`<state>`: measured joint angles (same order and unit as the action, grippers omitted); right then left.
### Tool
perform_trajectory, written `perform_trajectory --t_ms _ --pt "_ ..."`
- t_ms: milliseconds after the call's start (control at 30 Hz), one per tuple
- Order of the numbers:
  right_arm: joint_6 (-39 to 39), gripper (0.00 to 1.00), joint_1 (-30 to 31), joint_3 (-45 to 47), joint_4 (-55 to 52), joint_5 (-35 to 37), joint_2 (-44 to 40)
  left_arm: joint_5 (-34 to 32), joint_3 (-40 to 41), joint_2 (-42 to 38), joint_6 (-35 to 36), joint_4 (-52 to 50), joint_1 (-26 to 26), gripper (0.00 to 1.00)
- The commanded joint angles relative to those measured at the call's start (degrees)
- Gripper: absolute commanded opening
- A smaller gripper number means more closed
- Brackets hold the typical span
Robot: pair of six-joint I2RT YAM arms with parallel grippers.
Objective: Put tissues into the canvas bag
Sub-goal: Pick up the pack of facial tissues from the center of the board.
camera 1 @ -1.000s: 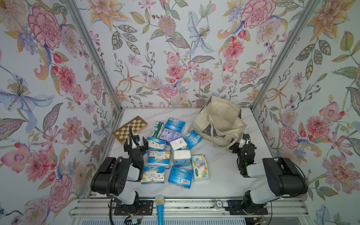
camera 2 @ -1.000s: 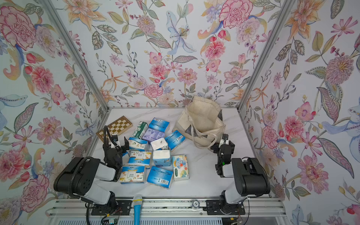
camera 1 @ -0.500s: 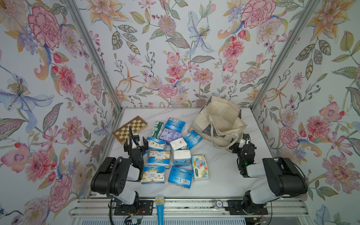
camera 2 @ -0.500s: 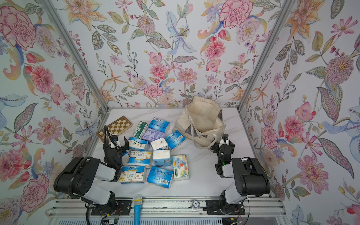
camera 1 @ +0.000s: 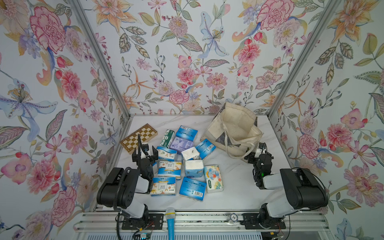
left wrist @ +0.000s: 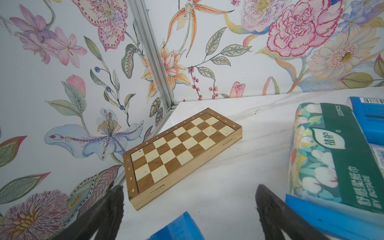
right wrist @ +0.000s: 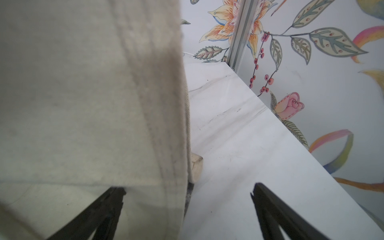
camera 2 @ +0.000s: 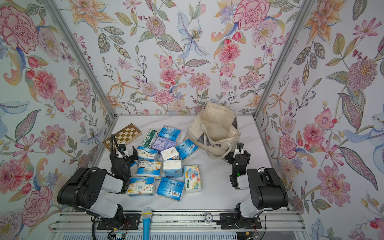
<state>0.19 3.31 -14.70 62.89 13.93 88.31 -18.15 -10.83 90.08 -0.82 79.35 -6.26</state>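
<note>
Several tissues packs (camera 1: 182, 162) lie in a heap mid-table in both top views: mostly blue-and-white, a lavender one (camera 1: 181, 143), a green-white one (camera 1: 167, 138) (left wrist: 332, 158), an elephant-printed one (camera 1: 213, 178). The cream canvas bag (camera 1: 234, 128) (camera 2: 216, 124) slumps at the back right, mouth open upward. My left gripper (camera 1: 144, 152) (left wrist: 188, 189) stands open at the heap's left edge, a blue pack corner (left wrist: 178, 226) below its jaws. My right gripper (camera 1: 258, 152) (right wrist: 188, 187) is open at the bag's near right corner; bag cloth (right wrist: 83, 93) reaches between its fingers.
A wooden chessboard (camera 1: 138, 138) (left wrist: 182, 149) lies at the back left against the wall. The bag's handle loop (camera 1: 239, 153) rests on the table beside my right gripper. A blue microphone (camera 1: 170, 218) stands at the front rail. Flowered walls close in three sides.
</note>
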Motion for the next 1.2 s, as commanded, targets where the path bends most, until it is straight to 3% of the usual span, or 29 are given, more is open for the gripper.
perform_trajectory --t_ms 0,533,700,800,1167 --pt "-0.67 0.99 0.38 -1.18 2.62 0.83 0.63 0.93 -0.91 0.53 0.38 2.28 0.63 0.99" --pt "-0.62 0.99 0.29 -1.22 2.50 0.66 0.63 1.55 -1.27 0.47 0.29 1.65 0.59 1.00" --pt "-0.18 0.96 0.37 -0.97 2.92 2.31 0.25 6.53 -1.14 0.22 1.44 1.23 0.94 0.77" --pt "1.68 0.92 -0.56 0.90 4.29 2.72 -1.52 5.49 -1.23 -0.08 1.44 0.75 1.03 0.74" --pt "1.05 0.90 -0.41 4.28 10.71 2.42 -1.47 -0.35 -7.85 -23.38 -1.38 -24.37 -0.37 0.75"
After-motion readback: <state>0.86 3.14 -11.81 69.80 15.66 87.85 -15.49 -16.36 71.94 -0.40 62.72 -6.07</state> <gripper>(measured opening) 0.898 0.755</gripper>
